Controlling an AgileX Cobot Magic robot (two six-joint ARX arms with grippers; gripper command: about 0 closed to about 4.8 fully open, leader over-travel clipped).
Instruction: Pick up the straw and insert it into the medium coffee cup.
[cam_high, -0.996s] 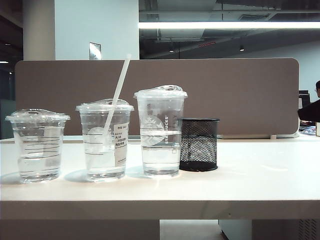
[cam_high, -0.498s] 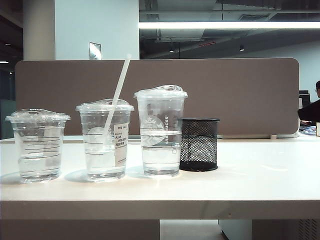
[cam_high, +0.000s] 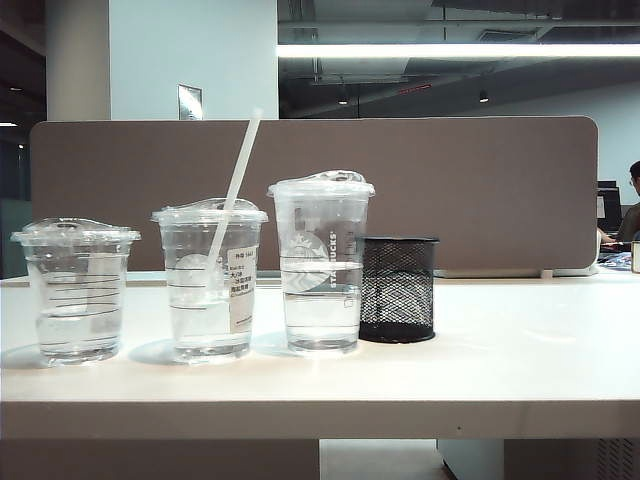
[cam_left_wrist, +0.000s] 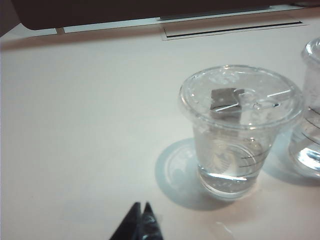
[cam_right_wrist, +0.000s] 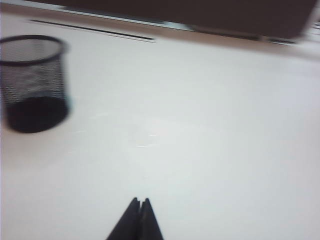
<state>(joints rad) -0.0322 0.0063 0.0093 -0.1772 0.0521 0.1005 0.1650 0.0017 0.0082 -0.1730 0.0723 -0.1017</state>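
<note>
Left jaws: the left gripper has its two dark fingertips pressed together, gripping nothing, low over bare table near the shortest cup.
Right jaws: the right gripper is likewise pinched closed and empty, over open tabletop, well apart from the mesh pen holder; this view is blurred.
Straw: the straw stands in the medium coffee cup, passing through its domed lid.
Straw axis: long axis is steep but tilted, with the upper end leaning toward the right of the exterior view and the lower end down in the water to the left.
Row: shortest cup, medium coffee cup, tallest cup and mesh pen holder stand in a line, left to right, the last two just beside each other.
Edges: the table's front edge runs across the exterior view below the cups; a brown partition closes the far side.
Open room: bare tabletop lies right of the pen holder and in front of the row.
</note>
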